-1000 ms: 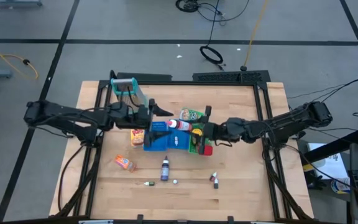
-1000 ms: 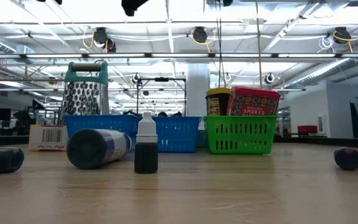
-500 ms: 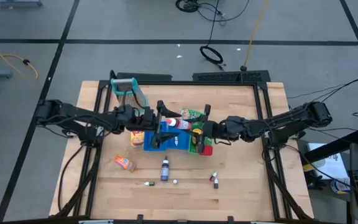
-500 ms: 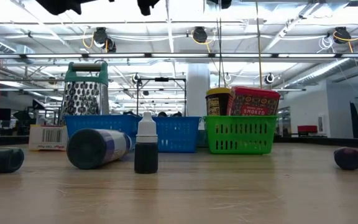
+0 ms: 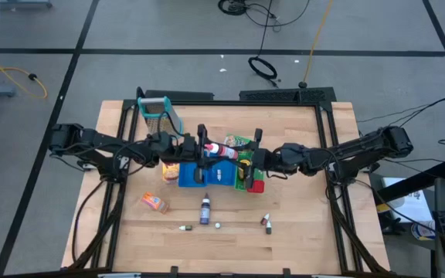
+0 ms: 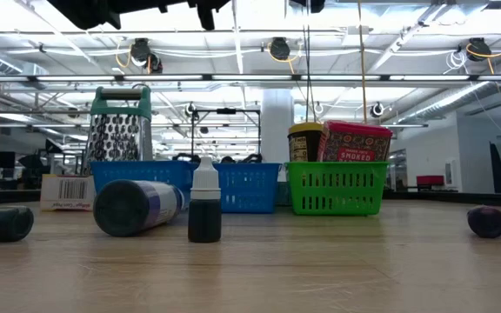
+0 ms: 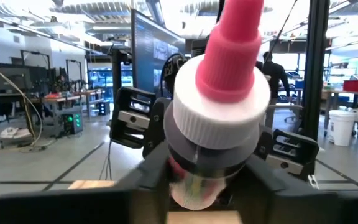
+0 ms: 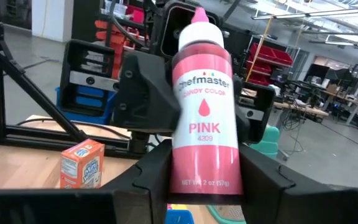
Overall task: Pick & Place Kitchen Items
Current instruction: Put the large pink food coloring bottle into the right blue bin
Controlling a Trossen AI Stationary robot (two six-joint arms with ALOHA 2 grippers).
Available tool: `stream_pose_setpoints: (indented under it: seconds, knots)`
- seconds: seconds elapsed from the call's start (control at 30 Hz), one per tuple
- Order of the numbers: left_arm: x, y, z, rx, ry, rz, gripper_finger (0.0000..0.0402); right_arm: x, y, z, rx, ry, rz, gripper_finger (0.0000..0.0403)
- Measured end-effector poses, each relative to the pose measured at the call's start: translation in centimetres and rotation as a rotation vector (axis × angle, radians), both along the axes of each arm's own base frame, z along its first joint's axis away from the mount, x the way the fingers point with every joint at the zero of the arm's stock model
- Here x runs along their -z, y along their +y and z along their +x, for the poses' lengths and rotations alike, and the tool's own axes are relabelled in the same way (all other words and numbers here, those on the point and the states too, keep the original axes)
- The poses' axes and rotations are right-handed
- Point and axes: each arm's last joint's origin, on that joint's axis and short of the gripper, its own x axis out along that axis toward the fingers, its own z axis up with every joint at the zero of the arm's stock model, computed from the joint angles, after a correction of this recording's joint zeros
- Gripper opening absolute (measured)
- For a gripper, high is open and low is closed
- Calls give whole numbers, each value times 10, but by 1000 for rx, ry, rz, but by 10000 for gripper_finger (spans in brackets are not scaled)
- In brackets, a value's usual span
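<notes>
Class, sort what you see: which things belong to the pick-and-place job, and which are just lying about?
Job: pink bottle held by the right gripper, left gripper at its cap, yellow box, orange packet, red block, yellow-lidded jar, dropper bottle, grater, blue basket, green basket.
Lying about: cables on the floor, keyboard.

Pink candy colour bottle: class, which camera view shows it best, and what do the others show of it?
The right wrist view: the pink bottle faces the camera, label readable. The left wrist view shows mainly its pink nozzle and white cap. The high view shows it small between both arms. The low view misses it.
</notes>
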Motion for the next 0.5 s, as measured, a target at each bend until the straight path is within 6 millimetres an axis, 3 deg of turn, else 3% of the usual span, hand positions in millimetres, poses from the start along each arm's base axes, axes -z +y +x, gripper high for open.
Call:
stream_pose_setpoints:
  seconds: [0.1,0.5]
  knots:
    - [-1,0,0,7,-6,20,73,0,0,0,-1,4,-1,137]
    - [2,0,0,-7,20,4,73,7,0,0,-1,76,-23,159]
